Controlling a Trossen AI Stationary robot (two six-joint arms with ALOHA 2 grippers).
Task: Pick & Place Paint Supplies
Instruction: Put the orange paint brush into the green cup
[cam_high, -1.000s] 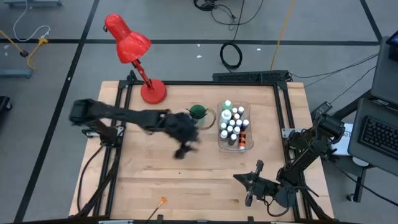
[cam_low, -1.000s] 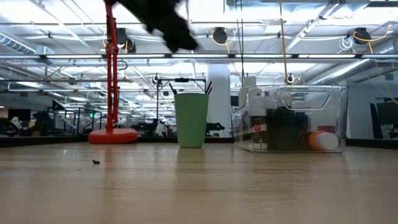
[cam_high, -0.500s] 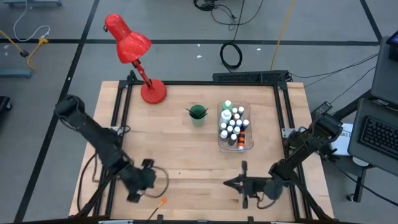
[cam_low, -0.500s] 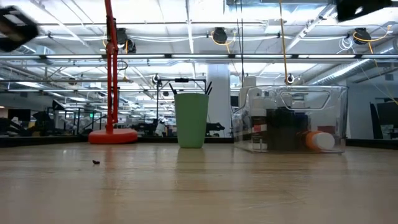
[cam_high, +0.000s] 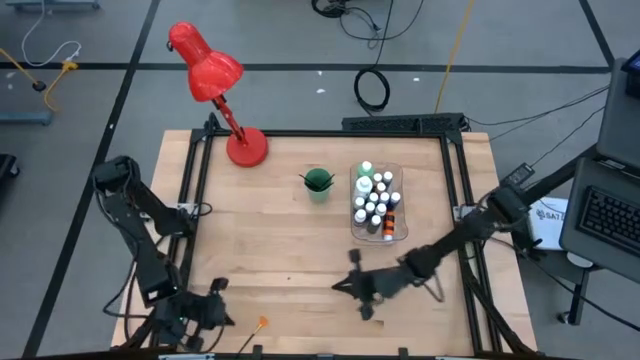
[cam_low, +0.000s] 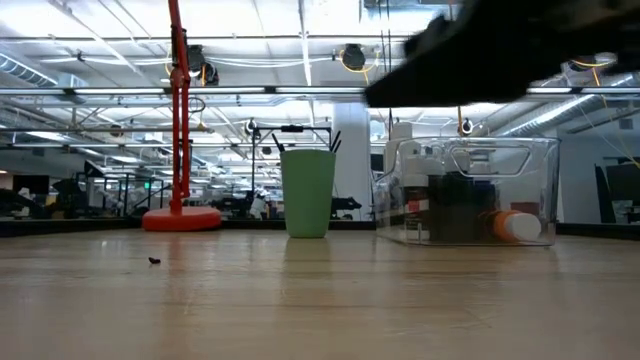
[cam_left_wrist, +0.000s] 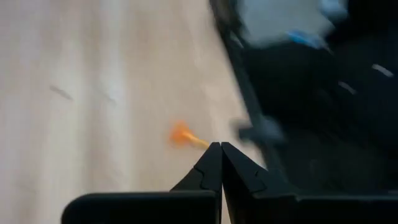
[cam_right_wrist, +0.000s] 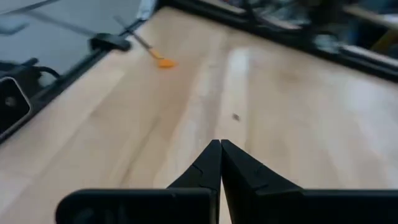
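At the near left corner of the pale wooden surface (cam_high: 270, 250) the left pincer (cam_high: 205, 312) sits closed and empty. Just beside it lies a thin orange-tipped brush (cam_high: 255, 328), seemingly the last stray. The small white-capped paint bottles (cam_high: 373, 196) already stand in the clear plastic bin (cam_high: 352, 225). The right pincer (cam_high: 356, 288), closed and empty, reaches across; next it must open over the brush.
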